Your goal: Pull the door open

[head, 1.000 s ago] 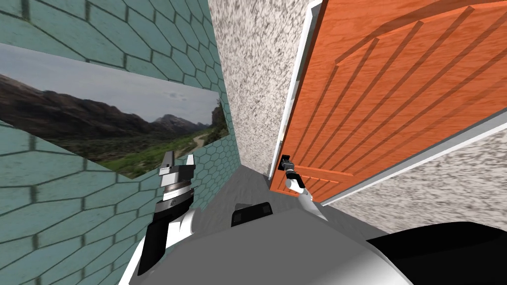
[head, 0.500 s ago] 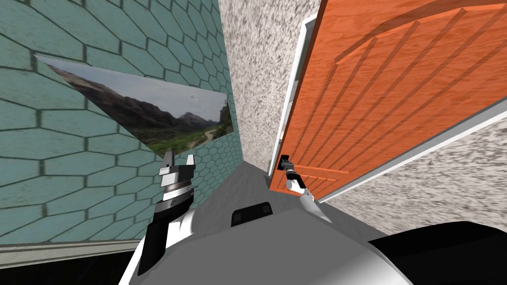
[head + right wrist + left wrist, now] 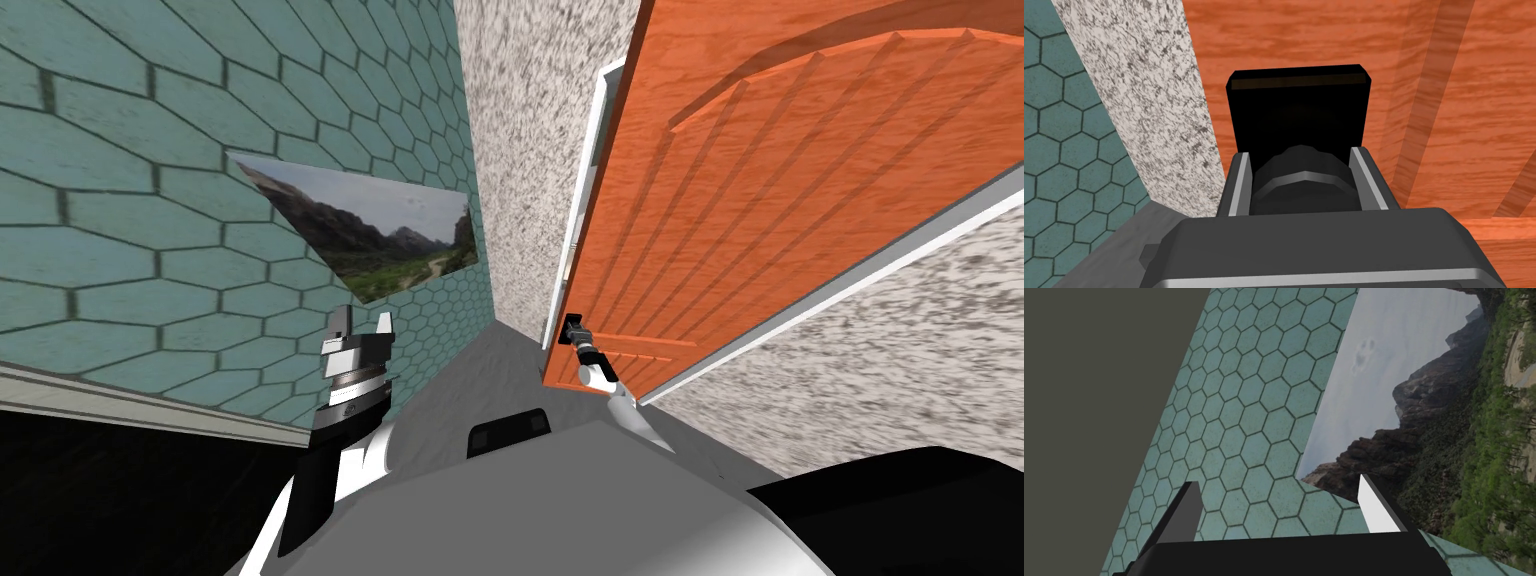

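Closest in, the left gripper (image 3: 360, 322) is raised at my left side, and its two blades (image 3: 1374, 508) stand well apart with nothing between them. The right arm reaches forward to the door, where the right gripper (image 3: 1299, 157) is clamped on the dark round door knob (image 3: 1303, 182). One light grey finger (image 3: 1240, 175) presses each side of the knob (in the head view the gripper (image 3: 574, 330) is a small dark shape at the door's lower corner). Just behind the knob sits a black rectangular backplate (image 3: 1299, 110), flat against the wood. The door (image 3: 780, 180) is orange, wood-grained, with raised slats fanning across its panel. The knob is close to the door's free edge. That edge lies just beside a white frame (image 3: 590, 180); how far the door stands off it I cannot tell. Beyond the edge are a speckled grey-white wall (image 3: 520, 150) and a grey floor (image 3: 480, 380).
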Robot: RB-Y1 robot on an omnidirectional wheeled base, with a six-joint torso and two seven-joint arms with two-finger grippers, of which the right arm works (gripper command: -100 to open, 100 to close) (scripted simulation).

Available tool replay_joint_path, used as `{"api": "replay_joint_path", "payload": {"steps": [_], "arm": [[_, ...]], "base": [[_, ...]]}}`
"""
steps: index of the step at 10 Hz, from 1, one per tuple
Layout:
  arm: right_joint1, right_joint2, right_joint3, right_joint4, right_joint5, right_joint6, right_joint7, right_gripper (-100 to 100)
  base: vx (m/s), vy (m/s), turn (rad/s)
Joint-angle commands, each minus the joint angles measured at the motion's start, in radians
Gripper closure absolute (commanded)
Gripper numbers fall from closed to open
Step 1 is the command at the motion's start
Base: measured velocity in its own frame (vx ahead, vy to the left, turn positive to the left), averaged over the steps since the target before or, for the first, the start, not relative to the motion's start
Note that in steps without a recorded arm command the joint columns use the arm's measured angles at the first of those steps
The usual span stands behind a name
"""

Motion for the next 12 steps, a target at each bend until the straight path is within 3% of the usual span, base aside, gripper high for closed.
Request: {"api": "replay_joint_path", "payload": {"steps": [1, 8, 10, 12], "arm": [[0.007, -0.012, 0.015, -0.006, 0.000, -0.006, -0.013, 100], [0.041, -0.072, 0.080, -0.034, -0.003, -0.028, -0.069, 100], [0.042, -0.075, 0.081, -0.033, -0.003, -0.028, -0.070, 100], [0.055, -0.092, 0.101, -0.040, -0.001, -0.035, -0.088, 100]], "base": [[-0.233, -0.037, 0.150], [-0.226, -0.047, 0.131], [-0.142, -0.011, 0.059], [-0.151, -0.045, 0.106]]}}
